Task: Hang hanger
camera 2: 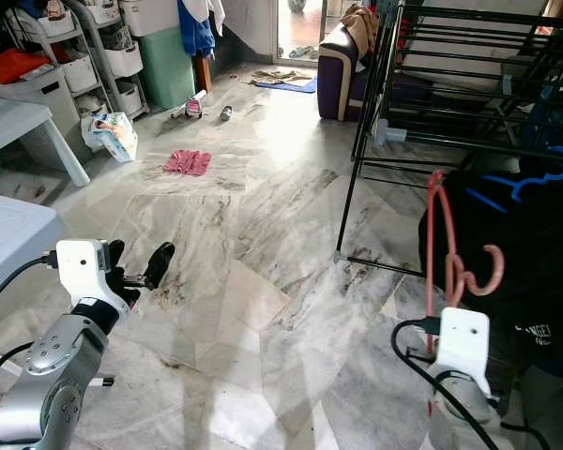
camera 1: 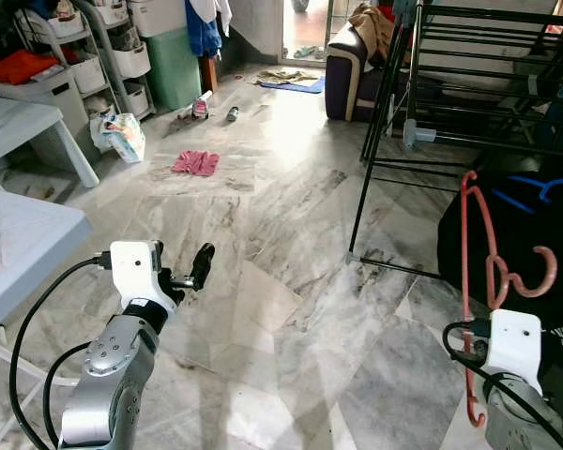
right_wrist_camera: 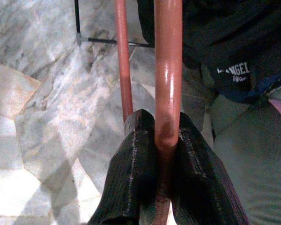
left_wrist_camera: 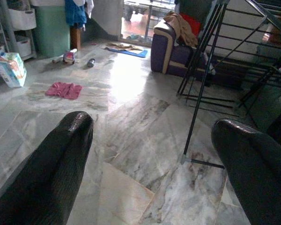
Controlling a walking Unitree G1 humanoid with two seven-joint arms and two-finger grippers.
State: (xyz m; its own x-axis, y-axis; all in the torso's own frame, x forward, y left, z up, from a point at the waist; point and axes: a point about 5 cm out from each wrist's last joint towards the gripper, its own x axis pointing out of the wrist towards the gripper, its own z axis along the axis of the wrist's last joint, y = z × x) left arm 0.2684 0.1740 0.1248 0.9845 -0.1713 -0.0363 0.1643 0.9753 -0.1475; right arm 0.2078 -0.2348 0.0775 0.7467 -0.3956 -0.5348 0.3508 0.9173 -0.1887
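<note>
Pink hanger (camera 1: 479,253) pinched in right gripper (right_wrist_camera: 161,154), carrying stage; left gripper (left_wrist_camera: 150,140) spread, empty. Next: hooking over black drying rack (camera 1: 479,75) rail.

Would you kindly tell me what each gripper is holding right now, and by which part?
The right gripper clamps the pink hanger by one of its straight bars. The left gripper is open and holds nothing.
</note>
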